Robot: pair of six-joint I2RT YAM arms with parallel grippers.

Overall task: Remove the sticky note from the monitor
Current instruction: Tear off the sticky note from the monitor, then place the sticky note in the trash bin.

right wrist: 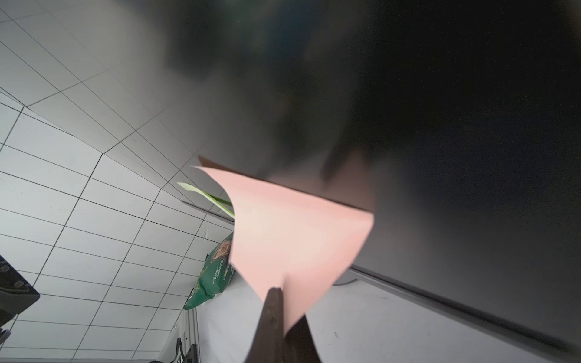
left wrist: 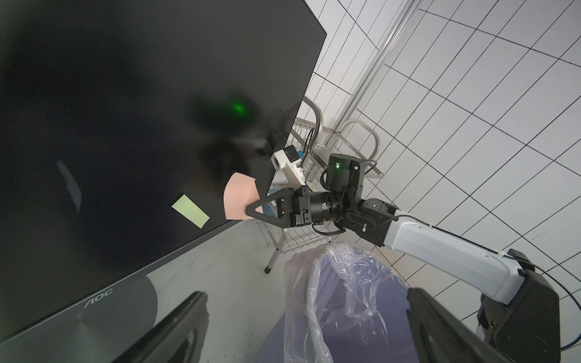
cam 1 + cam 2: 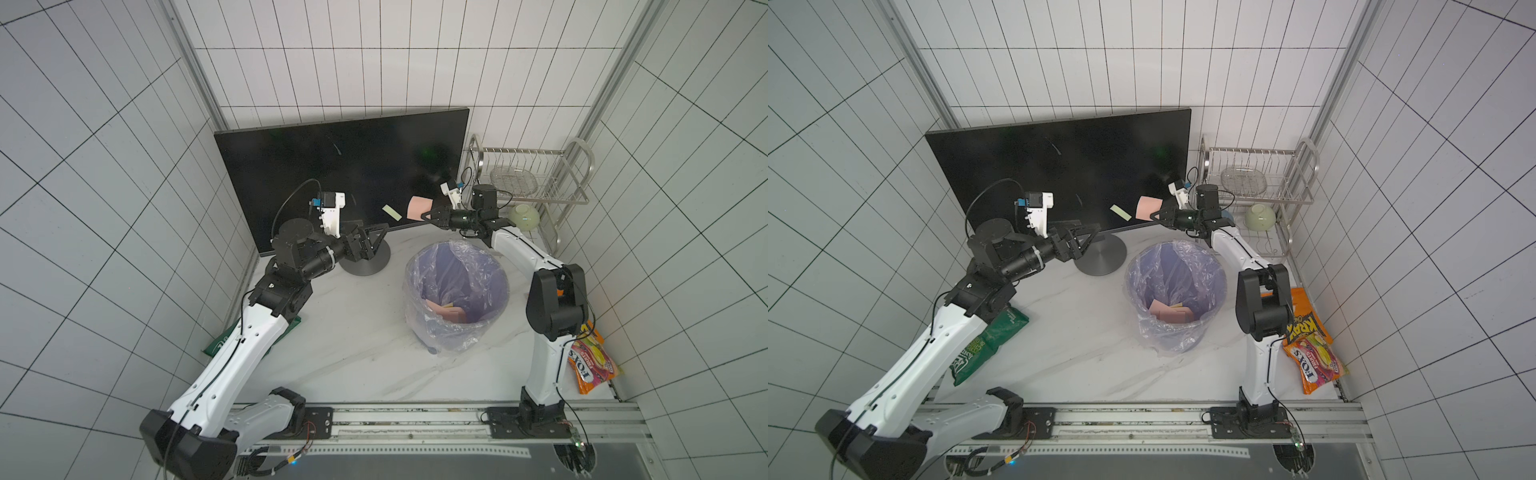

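Biggest worry first: the monitor point(image 3: 316, 166) is standing on its round base with nothing bracing it, so a hard pull may be rocking it if the adhesive is gripping. The left gripper point(image 3: 380, 239) is hovering in front of the monitor's base, jaws spread wide, holding nothing. The pink sticky note point(image 2: 239, 196), low on the screen near the monitor's right edge, is curling off the glass, its free edge pinched between the pressed-together jaws of the right gripper point(image 2: 250, 210). The bite is looking shallow, so the paper may be slipping or tearing. Around: the lined trash bin point(image 3: 503, 282) is sitting just in front of the monitor, clear of the peel. The wire dish rack point(image 3: 536, 174) beside the monitor's right edge is crowding the right wrist. A pale bowl point(image 3: 524, 217) is sitting by it. The green sticky note point(image 3: 392, 212), nearer the monitor's middle, is risking a brush.
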